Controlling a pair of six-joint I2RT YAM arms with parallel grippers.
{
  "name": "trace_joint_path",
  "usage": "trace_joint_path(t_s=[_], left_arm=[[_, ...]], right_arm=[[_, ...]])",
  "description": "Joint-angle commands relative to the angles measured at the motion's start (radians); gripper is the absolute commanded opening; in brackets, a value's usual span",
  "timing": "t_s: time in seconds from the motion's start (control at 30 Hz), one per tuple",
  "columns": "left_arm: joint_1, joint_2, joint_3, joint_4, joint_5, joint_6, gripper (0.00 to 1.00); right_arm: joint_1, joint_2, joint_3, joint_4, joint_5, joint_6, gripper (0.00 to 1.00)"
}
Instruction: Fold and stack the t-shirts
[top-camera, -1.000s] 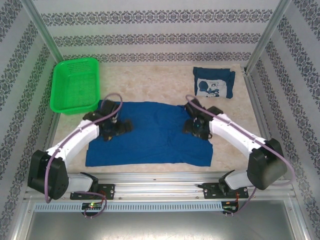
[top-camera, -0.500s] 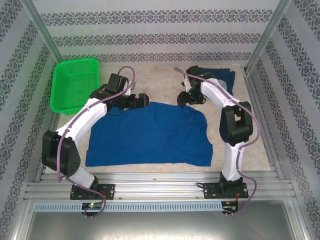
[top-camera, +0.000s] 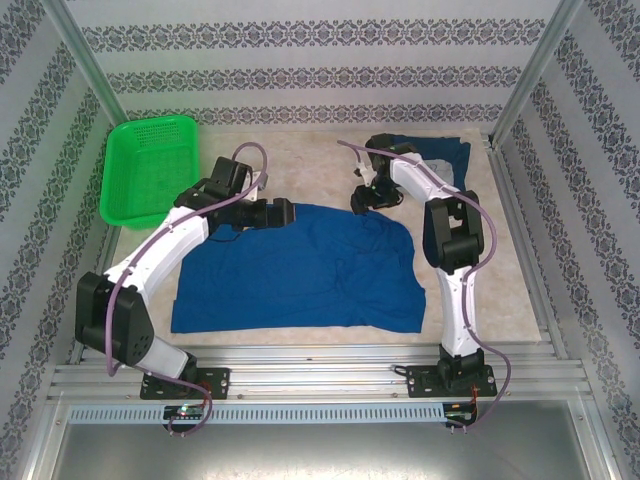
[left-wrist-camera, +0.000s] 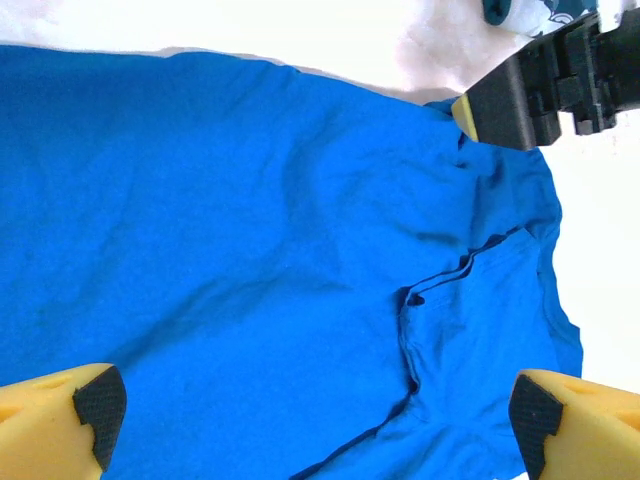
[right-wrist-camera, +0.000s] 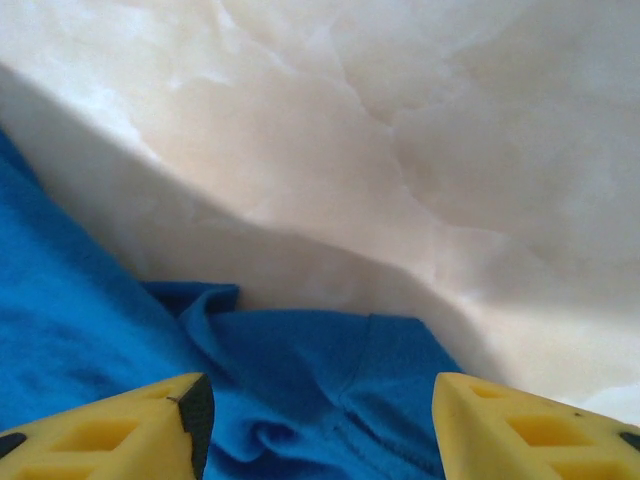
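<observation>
T-shirt (top-camera: 300, 270) spread flat, left claw (left-wrist-camera: 315, 405) wide, right claw (right-wrist-camera: 318, 400) parted over rumpled edge

Two t-shirts, both royal blue: spread t-shirt (top-camera: 300, 270) mid counter (top-camera: 300, 150), folded t-shirt (top-camera: 456, 158) at far right, partly behind arm. One basket (top-camera: 150, 175), green mesh, far left. One counter. Two arms, white with black joints: left arm (top-camera: 165, 248), right arm (top-camera: 457, 285). Two grippers: left gripper (top-camera: 285, 212), right gripper (top-camera: 358, 198). Yellow fingers (left-wrist-camera: 55, 420): two per gripper, four in all.
</observation>
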Motion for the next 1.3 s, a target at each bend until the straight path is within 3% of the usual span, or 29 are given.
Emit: trace_joint_path(t_s=[0.0, 0.1, 0.23, 0.3, 0.63, 0.8, 1.27], left_arm=[[0.014, -0.039, -0.025, -0.02, -0.028, 0.02, 0.99], [0.014, -0.05, -0.056, -0.017, -0.039, 0.014, 0.99], [0.014, -0.072, -0.123, -0.006, -0.079, -0.004, 0.99], [0.016, -0.083, -0.17, 0.005, -0.098, -0.018, 0.99], [0.02, -0.058, -0.404, 0.028, -0.207, -0.111, 0.98], [0.031, 0.0, -0.437, 0.004, -0.242, -0.138, 0.98], [0.047, 0.097, -0.467, -0.006, -0.28, -0.159, 0.98]], right_arm=[[-0.015, 0.045, 0.044, -0.022, -0.033, 0.002, 0.57], [-0.015, 0.069, 0.068, -0.018, -0.034, 0.012, 0.5], [-0.018, 0.089, 0.086, -0.019, -0.037, 0.024, 0.27], [-0.025, 0.086, 0.085, -0.019, -0.033, 0.037, 0.21], [-0.078, -0.002, 0.016, 0.04, -0.038, 0.1, 0.15], [-0.101, -0.047, -0.027, 0.081, -0.023, 0.14, 0.09], [-0.216, -0.174, -0.201, 0.257, 0.043, 0.32, 0.09]])
